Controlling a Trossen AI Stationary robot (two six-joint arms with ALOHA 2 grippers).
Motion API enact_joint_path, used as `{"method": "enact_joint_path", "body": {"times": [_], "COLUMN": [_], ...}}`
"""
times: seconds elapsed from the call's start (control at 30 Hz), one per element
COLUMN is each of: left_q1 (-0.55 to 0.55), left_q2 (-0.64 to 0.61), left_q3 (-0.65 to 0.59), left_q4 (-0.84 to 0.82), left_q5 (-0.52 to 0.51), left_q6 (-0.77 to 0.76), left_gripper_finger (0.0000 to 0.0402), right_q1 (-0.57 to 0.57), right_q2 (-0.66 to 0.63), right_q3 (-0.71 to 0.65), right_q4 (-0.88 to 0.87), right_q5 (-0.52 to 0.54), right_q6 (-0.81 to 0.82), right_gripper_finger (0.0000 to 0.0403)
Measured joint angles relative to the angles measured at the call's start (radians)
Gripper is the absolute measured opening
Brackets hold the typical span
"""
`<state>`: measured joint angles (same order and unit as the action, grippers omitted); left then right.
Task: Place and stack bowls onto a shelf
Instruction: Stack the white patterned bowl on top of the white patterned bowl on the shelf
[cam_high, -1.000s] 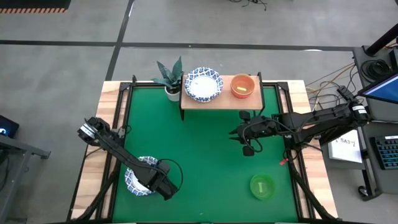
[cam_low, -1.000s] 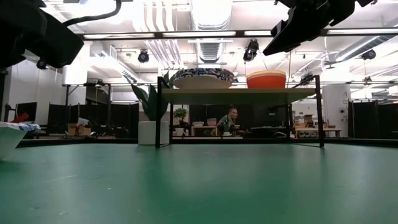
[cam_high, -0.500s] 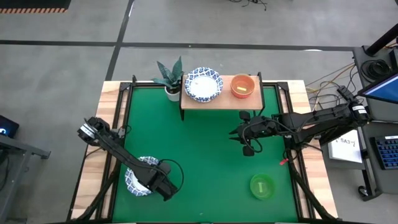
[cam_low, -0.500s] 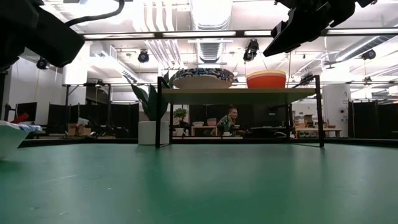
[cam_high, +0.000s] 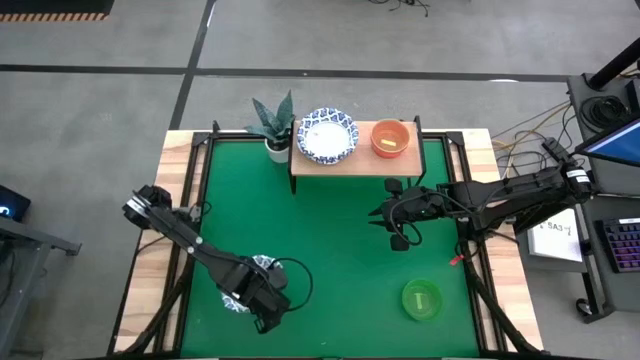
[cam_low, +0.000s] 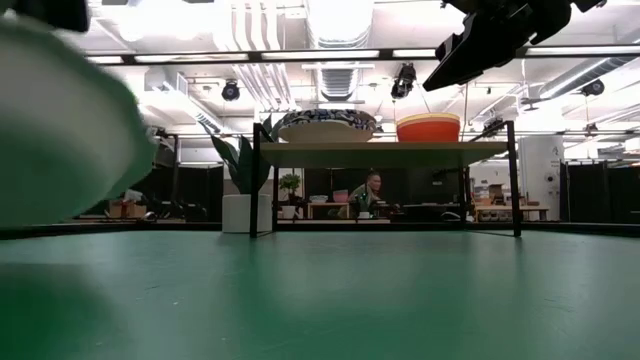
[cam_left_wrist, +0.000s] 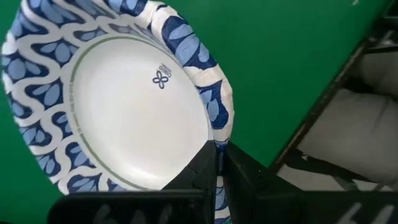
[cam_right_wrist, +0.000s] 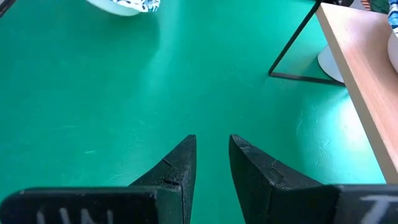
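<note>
A white bowl with a blue wavy rim (cam_left_wrist: 124, 106) is in my left gripper (cam_left_wrist: 216, 148), which is shut on it near the table's near left (cam_high: 258, 292). In the low view this bowl (cam_low: 60, 120) is a large white blur at the left. The wooden shelf (cam_high: 355, 160) stands at the far edge. On it rest a second patterned bowl (cam_high: 328, 135) and an orange-red bowl (cam_high: 390, 138). A green bowl (cam_high: 421, 300) sits on the mat at the near right. My right gripper (cam_right_wrist: 211, 155) hovers right of centre (cam_high: 392, 225), open by a narrow gap, holding nothing. My left gripper pinches the bowl's patterned rim (cam_left_wrist: 217, 127) between its two fingers, one inside the bowl and one outside. The fingers cross the rim edge. The bowl tilts away from the fingers, and in the low view it stands higher than the mat.
A potted plant (cam_high: 272, 125) in a white pot stands at the shelf's left end. The shelf's thin black legs (cam_low: 256, 180) rise from the green mat (cam_high: 330, 260). The mat's middle lies bare between the two arms. A person (cam_low: 372, 195) sits far behind the table.
My left gripper has moved toward the table's right and near edges, taking the patterned bowl along. In the low view the bowl has gone from a small shape resting at the left edge to a large, higher blur. My right arm has kept still.
</note>
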<state>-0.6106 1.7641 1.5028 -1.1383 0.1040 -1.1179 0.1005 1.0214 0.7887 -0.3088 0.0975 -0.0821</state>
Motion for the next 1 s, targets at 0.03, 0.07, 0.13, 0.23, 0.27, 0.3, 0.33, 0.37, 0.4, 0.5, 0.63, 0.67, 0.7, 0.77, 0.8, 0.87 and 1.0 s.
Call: {"method": "enact_joint_path", "body": {"times": [0.03,0.07,0.13,0.23,0.27,0.3,0.33,0.37,0.4,0.5,0.63,0.67,0.7,0.77,0.8,0.87,1.0], "left_q1": [0.001,0.001,0.0,0.0,0.001,0.003,0.006,0.01,0.014,0.039,0.087,0.102,0.119,0.158,0.18,0.227,0.333], "left_q2": [0.0,0.0,0.0,0.0,0.0,0.0,0.0,0.0,0.0,0.001,0.001,0.001,0.001,0.001,0.001,0.002,0.002], "left_q3": [0.022,0.044,0.085,0.136,0.152,0.167,0.182,0.197,0.211,0.254,0.306,0.319,0.332,0.356,0.37,0.395,0.442], "left_q4": [-0.022,-0.036,-0.056,-0.065,-0.068,-0.069,-0.07,-0.072,-0.076,-0.078,-0.103,-0.114,-0.126,-0.154,-0.171,-0.181,-0.186], "left_q5": [0.0,-0.001,-0.014,-0.043,-0.057,-0.073,-0.093,-0.113,-0.134,-0.195,-0.276,-0.298,-0.318,-0.359,-0.38,-0.416,-0.436], "left_q6": [0.006,0.015,0.038,0.085,0.107,0.131,0.157,0.187,0.218,0.336,0.526,0.577,0.625,0.721,0.768,0.864,1.048], "left_gripper_finger": [0.0,0.0,0.0,0.0,0.0,0.0,0.0,0.0,0.0,0.0,0.0,0.0,0.0,0.0,0.0,0.0,0.0], "right_q1": [0.0,0.0,0.0,0.0,0.0,0.0,0.0,0.0,0.0,0.0,0.0,0.0,0.0,0.0,0.0,0.0,0.0], "right_q2": [0.0,0.0,0.0,0.0,0.0,0.0,0.0,0.0,0.0,0.0,-0.008,-0.014,-0.021,-0.037,-0.046,-0.064,-0.096], "right_q3": [0.0,0.0,0.0,0.0,0.0,0.0,0.0,0.0,0.0,0.0,0.0,0.0,0.0,0.0,0.0,0.0,-0.011], "right_q4": [0.0,0.0,0.0,0.0,0.0,0.0,0.0,0.0,0.0,-0.002,-0.034,-0.045,-0.058,-0.079,-0.09,-0.105,-0.105], "right_q5": [0.0,0.0,0.0,0.0,0.0,0.0,0.0,0.0,0.0,0.0,0.0,0.0,0.0,-0.001,0.0,-0.001,0.0], "right_q6": [0.0,0.0,-0.001,-0.001,-0.001,-0.001,-0.001,-0.001,-0.001,-0.002,-0.003,0.003,0.007,0.019,0.027,0.036,0.037], "right_gripper_finger": [0.0086,0.0086,0.0086,0.0086,0.0086,0.0086,0.0086,0.0086,0.0086,0.0086,0.0086,0.0086,0.0086,0.0086,0.0086,0.0086,0.0086]}}
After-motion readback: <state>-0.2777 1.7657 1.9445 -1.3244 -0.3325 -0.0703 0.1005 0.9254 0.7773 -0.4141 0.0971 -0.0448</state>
